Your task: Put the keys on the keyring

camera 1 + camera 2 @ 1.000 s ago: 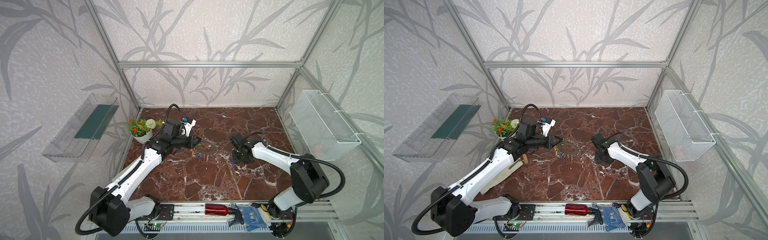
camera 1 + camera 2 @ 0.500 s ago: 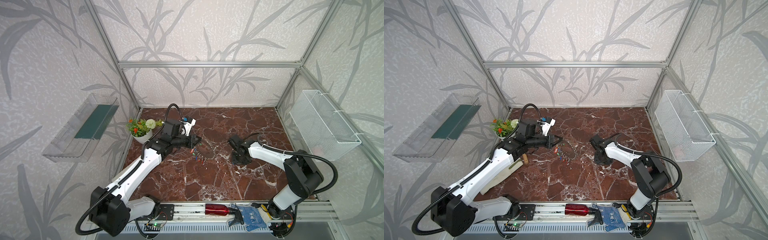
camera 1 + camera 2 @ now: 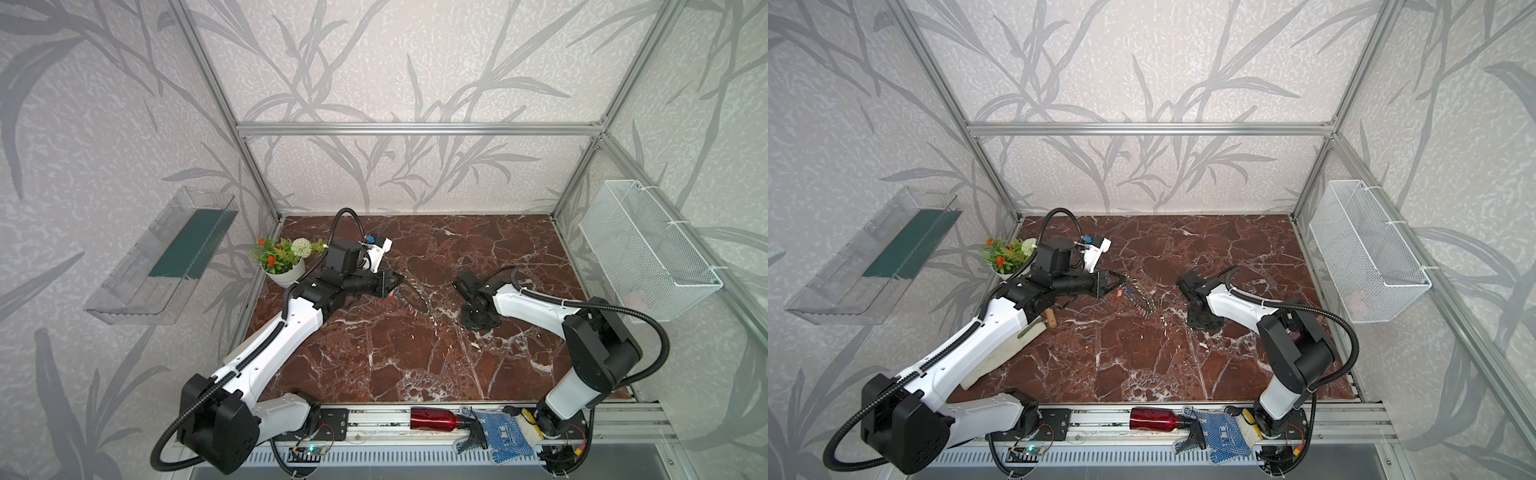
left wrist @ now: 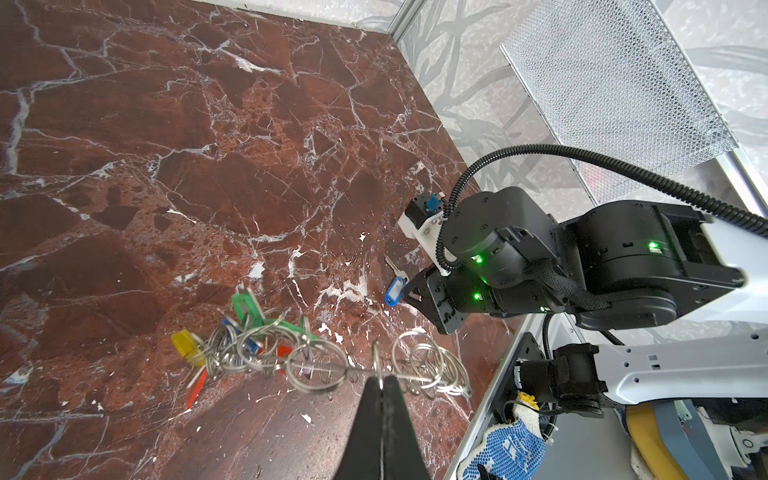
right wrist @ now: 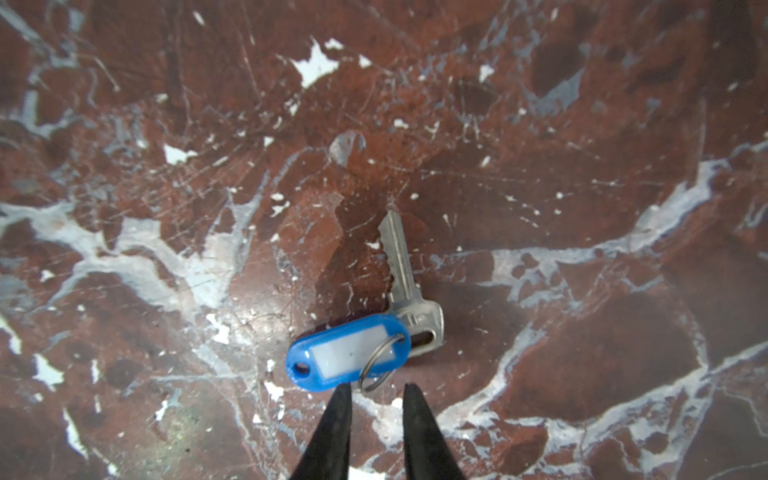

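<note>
My left gripper (image 4: pixel 381 376) is shut on the rim of the keyring (image 4: pixel 419 368), a grey metal ring fringed with small silver clips, held edge-on above the table. In both top views it hangs off the fingertips (image 3: pixel 397 282) (image 3: pixel 1121 281). Several keys with green, yellow, red and blue tags (image 4: pixel 245 307) dangle from the keyring's far side. A loose silver key with a blue tag (image 5: pixel 349 353) lies flat on the marble. My right gripper (image 5: pixel 376 390) points down at it, open by a narrow gap, tips just short of the tag's small split ring. The same blue-tagged key (image 4: pixel 395 291) lies beside the right gripper (image 4: pixel 415 293).
A flower pot (image 3: pixel 284 259) stands at the back left beside the left arm. A white wire basket (image 3: pixel 648 249) hangs on the right wall and a clear shelf (image 3: pixel 166 257) on the left. A red bottle (image 3: pixel 434 419) and blue-dotted glove (image 3: pixel 503 432) lie on the front rail.
The right gripper has shifted a little toward the middle and its jaws have narrowed. The left gripper stays shut while the keyring has swung from flatter to edge-on.
</note>
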`<action>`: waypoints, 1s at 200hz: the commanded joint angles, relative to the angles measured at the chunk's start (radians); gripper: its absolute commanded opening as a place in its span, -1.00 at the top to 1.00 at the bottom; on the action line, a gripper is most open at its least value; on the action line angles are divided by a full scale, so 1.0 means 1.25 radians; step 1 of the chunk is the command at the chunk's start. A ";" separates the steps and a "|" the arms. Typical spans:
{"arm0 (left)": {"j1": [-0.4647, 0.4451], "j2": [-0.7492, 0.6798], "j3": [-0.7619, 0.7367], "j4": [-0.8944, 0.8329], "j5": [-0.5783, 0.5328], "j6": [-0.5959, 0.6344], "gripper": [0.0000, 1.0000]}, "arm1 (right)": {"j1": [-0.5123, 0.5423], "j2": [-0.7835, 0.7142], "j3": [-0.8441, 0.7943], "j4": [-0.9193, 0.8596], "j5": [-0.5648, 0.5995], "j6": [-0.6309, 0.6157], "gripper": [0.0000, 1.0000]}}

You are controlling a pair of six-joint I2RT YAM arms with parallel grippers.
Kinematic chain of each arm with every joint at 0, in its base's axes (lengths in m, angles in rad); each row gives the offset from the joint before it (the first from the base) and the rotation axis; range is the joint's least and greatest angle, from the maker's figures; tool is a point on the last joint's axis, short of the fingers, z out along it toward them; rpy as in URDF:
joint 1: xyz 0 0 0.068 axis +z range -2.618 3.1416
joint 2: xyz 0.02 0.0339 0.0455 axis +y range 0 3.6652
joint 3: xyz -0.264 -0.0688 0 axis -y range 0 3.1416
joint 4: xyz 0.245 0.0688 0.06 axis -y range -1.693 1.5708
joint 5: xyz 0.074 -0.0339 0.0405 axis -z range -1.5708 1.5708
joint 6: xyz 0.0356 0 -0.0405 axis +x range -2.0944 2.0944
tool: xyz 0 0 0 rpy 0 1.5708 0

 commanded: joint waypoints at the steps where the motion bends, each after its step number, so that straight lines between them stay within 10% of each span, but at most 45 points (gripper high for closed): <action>1: 0.001 -0.027 -0.001 0.048 0.022 -0.001 1.00 | 0.008 0.019 0.028 -0.014 0.022 0.001 0.45; 200: 0.000 -0.031 -0.004 0.059 0.038 -0.006 1.00 | 0.038 0.056 0.062 -0.054 0.090 -0.003 0.79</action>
